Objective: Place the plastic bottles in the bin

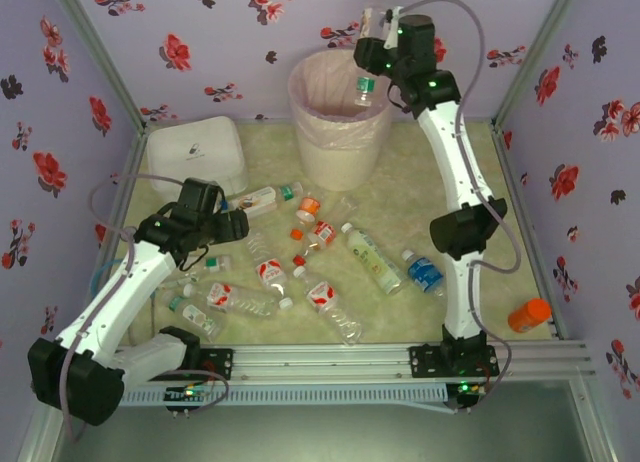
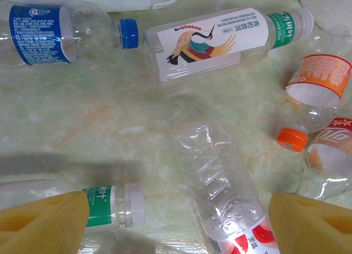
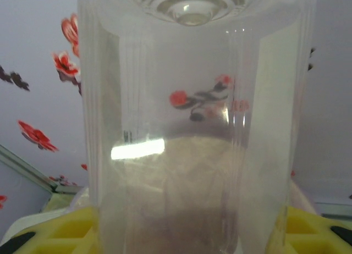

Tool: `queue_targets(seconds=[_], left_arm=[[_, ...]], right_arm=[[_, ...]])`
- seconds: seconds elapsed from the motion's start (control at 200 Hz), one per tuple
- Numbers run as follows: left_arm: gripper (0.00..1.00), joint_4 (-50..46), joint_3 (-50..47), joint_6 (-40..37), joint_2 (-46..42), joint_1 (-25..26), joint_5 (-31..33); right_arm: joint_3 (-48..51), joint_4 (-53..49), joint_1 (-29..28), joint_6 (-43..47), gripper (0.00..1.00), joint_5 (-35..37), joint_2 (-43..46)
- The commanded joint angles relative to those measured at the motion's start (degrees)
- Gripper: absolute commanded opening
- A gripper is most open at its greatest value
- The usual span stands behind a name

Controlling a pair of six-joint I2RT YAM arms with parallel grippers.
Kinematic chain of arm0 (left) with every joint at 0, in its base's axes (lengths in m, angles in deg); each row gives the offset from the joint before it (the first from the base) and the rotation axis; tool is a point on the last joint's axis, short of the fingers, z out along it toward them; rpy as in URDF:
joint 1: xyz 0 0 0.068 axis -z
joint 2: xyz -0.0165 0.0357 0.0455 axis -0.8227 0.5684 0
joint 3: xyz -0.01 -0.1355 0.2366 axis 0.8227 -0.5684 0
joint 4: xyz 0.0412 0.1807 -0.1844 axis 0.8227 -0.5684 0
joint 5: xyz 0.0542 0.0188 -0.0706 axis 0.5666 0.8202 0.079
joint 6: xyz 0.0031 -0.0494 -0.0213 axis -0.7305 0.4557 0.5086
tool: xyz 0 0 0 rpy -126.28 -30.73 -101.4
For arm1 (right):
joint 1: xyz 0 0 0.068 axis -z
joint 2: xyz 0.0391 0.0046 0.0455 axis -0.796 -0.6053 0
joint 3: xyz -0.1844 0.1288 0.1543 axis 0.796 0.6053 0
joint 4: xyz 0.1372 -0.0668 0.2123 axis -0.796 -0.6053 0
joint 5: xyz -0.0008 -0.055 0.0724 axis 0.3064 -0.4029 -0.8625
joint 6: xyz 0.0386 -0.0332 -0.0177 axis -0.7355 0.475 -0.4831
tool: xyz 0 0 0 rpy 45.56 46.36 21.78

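The pale green worktop (image 1: pixel 400 172) carries everything. At its far side stands the pink-lined bin (image 1: pixel 340 147), with a white lidded box (image 1: pixel 195 154) to its left. The step in hand looks like a drop. The right hand (image 1: pixel 380 54) hangs above the bin's far rim, closed on a clear bottle (image 3: pixel 192 127) held cap-down, its green-banded neck (image 1: pixel 366 85) over the liner's mouth. The next move, I judge, calls only for the jaws to part so the bottle falls inside. The left hand (image 2: pixel 177 224) is low over the scatter at the near left, its jaws spread wide and gripping nothing. A ribbed bottle with a red label (image 2: pixel 220 182) lies between the yellow pads (image 2: pixel 44 221), touching neither as far as I can see. Taking it would probably want the hand lower and square across the body. Around it lie a crane-label bottle (image 2: pixel 214 42), a blue-label bottle (image 2: pixel 49 34), an orange-capped bottle (image 2: pixel 316 94) and, just beside the left pad, a green-label bottle (image 2: pixel 113 204) with a white cap. Roughly ten bottles lie on the worktop, so much of the task seems left. Seen through the held bottle's wall, the bin is a pale blur, so I cannot tell how centred the bottle is. What already lies in the bin is hidden. An orange-topped container sits just inside the right rail.
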Motion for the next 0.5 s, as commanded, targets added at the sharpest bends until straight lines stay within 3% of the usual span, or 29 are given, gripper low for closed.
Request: queue_targets(seconds=[0.0, 0.24, 0.5], left_arm=[[0.86, 0.56, 1.64, -2.83, 0.61, 0.63, 1.59], [0.85, 9.08, 7.70, -13.32, 11.03, 0.67, -0.95], [0.85, 10.36, 18.71, -23.65, 26.71, 0.40, -3.90]], right_arm=[[-3.08, -1.06, -1.54, 3.46, 0.04, -1.18, -1.25], [-2.04, -4.77, -2.10, 4.86, 0.28, -1.44, -3.62], [-2.10, -5.99, -2.27, 6.56, 0.64, -0.55, -1.92]])
